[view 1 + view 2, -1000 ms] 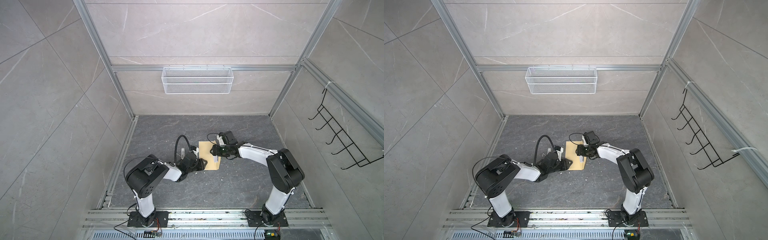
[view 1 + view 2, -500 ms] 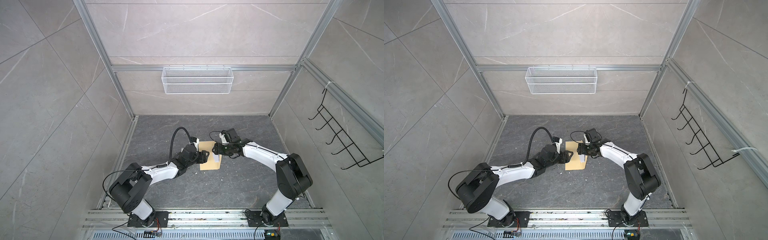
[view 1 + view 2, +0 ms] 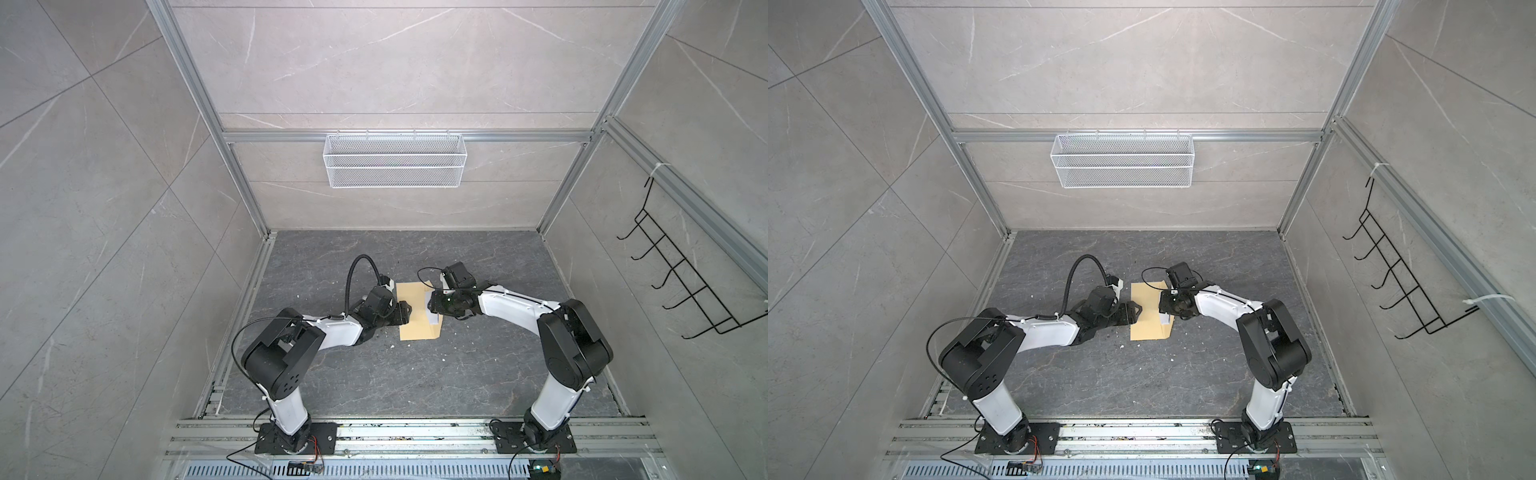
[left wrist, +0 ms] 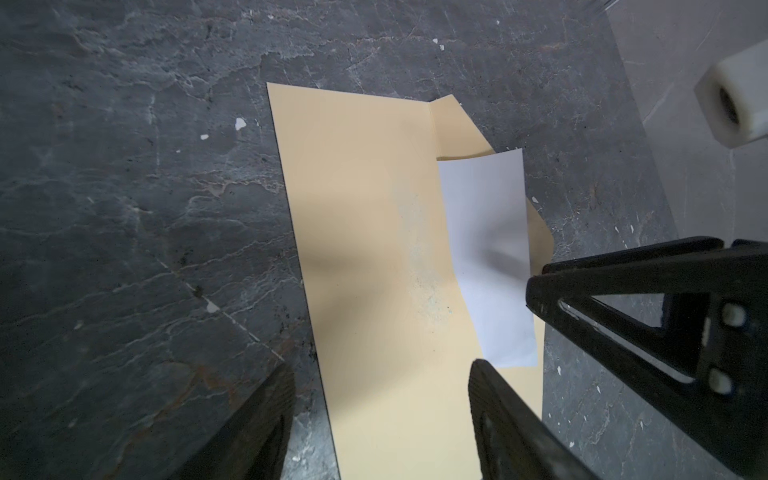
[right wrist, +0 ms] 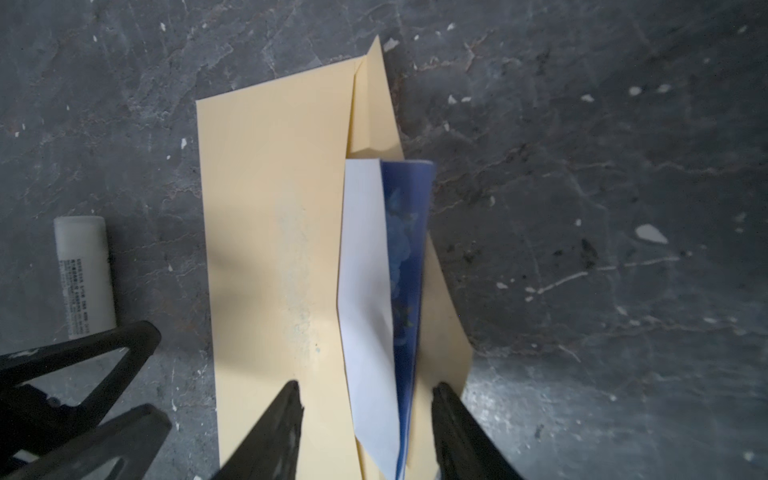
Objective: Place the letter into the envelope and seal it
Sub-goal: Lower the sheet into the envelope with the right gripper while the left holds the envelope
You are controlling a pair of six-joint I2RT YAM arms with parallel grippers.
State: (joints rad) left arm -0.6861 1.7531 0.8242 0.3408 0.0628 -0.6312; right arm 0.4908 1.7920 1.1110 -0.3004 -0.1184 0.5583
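Tan envelope [image 5: 257, 208], one; letter [image 5: 365, 270], one.

Matt tan paper envelope [image 4: 365, 257], smooth white paper letter [image 4: 486, 249], rough grey stone-look tabletop [image 4: 124, 208]

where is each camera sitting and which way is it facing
top views: high at the front, facing down toward the back wall; left arm and right arm whole, meeting over the envelope.
right wrist: on the right arm, facing down past the right gripper at the letter; left gripper at the edge.
left wrist: on the left arm, facing down past its own fingers at the envelope; right gripper alongside.
shared: both wrist views show letter and envelope.
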